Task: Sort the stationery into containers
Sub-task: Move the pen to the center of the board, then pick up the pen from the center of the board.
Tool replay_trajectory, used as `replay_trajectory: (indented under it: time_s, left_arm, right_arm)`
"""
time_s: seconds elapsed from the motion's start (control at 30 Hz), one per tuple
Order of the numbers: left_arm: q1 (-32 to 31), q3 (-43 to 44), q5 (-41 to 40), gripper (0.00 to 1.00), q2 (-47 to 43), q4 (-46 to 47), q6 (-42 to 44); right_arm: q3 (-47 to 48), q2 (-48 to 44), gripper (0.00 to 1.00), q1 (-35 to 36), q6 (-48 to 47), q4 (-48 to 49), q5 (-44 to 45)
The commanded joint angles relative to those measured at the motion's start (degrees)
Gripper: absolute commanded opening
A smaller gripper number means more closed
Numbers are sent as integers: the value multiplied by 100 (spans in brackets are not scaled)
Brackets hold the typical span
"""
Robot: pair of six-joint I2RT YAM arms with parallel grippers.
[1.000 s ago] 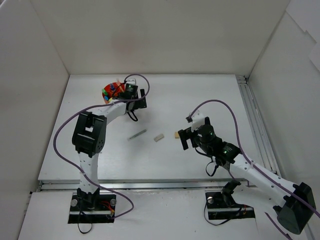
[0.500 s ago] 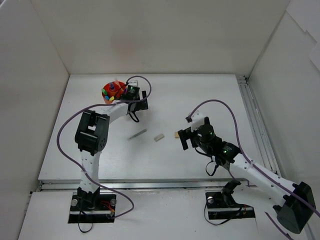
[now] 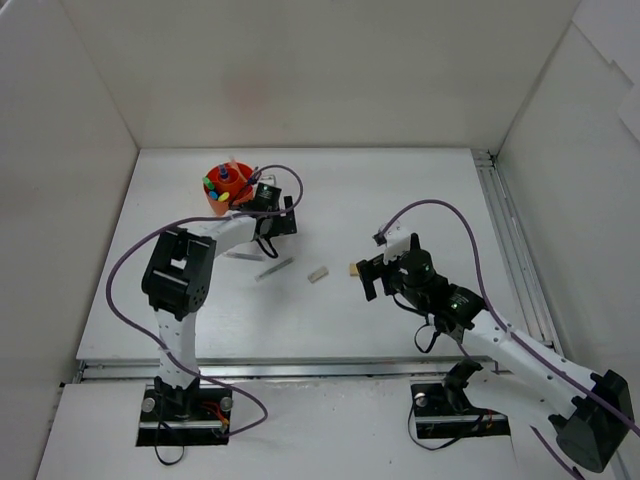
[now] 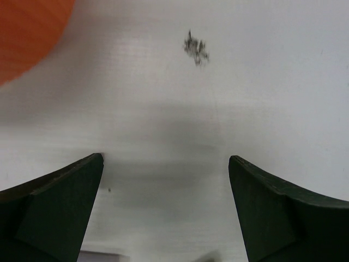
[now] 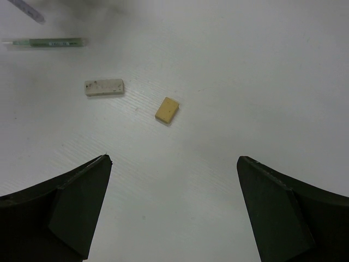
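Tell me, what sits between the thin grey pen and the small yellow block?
A small off-white rectangular eraser lies between the thin grey pen and the small yellow block, touching neither, as the top view shows.

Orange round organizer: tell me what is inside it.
Upright stationery with yellow, green, blue and red tips stands inside the orange round plastic organizer. Its walls hide their lower ends and the compartment floors.
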Motion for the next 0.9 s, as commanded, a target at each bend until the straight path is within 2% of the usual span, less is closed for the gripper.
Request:
replay_trajectory:
  time_s: [0.0, 0.07, 0.17, 0.2, 0.27, 0.3, 0.4, 0.6, 0.87]
  left_arm:
    - [-208, -222, -159, 94, -870, -440, -315]
    - [-208, -302, -379, 95, -1361, -730, -726]
    - [-278, -345, -975, 96, -2064, -1731, -1395]
    - [-279, -415, -1142, 96, -2214, -2378, -1989]
    - [-279, -521, -1591, 97, -2627, -2935, -2502]
    - [-279, -556, -1688, 99, -2707, -3695, -3261]
    - [-279, -679, -1672, 100, -2848, -4700, -4100]
    - [-165, -1549, -942, 100, -2822, -4328, -5193]
    - [-51, -1295, -1293, 100, -2515, -4554, -6167]
  right_arm:
    - [114, -226, 98, 36, -60, 299, -137]
    - [123, -199, 98, 9, -68, 308, -208]
    - [158, -138, 98, 44, -68, 316, -348]
    - [158, -120, 98, 36, -60, 325, -383]
    - [132, -120, 98, 71, -60, 325, -393]
    - [123, -120, 98, 71, -60, 343, -410]
    - [123, -111, 98, 88, -69, 351, -454]
    - [123, -138, 98, 97, -42, 404, -709]
    - [53, -349, 98, 106, -25, 387, -683]
